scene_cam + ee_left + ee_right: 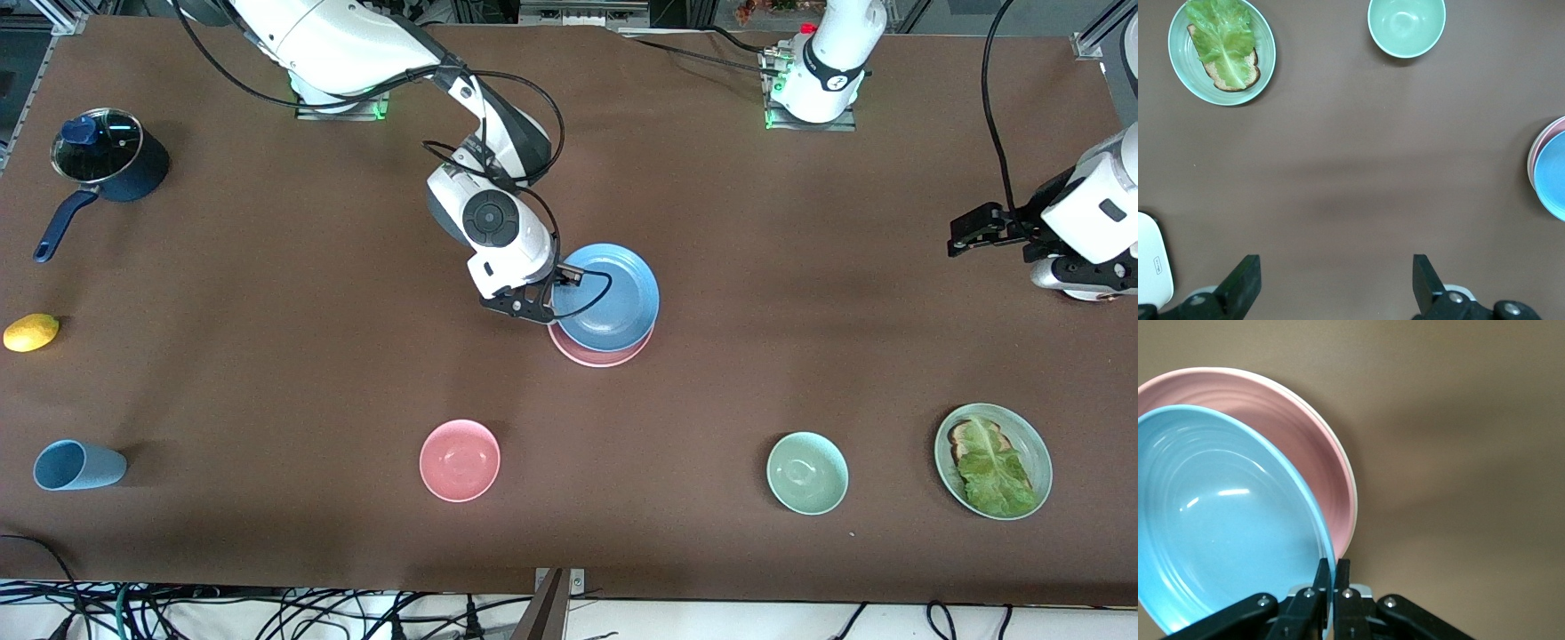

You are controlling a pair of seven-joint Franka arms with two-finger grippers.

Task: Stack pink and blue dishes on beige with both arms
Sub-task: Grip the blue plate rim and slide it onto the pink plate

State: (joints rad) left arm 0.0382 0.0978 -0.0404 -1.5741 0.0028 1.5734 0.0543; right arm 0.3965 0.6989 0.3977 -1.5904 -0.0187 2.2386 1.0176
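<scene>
My right gripper is shut on the rim of the blue plate, on the edge toward the right arm's end of the table. The plate hangs tilted over the pink plate, which lies flat on the table. The right wrist view shows the fingers pinching the blue plate above the pink plate. Under the pink plate only a thin off-white rim of the beige plate shows. My left gripper waits open over bare table at the left arm's end, with nothing between its fingers.
A pink bowl, a green bowl and a green plate with lettuce and toast lie nearer the front camera. A blue cup, a lemon and a lidded pot sit at the right arm's end.
</scene>
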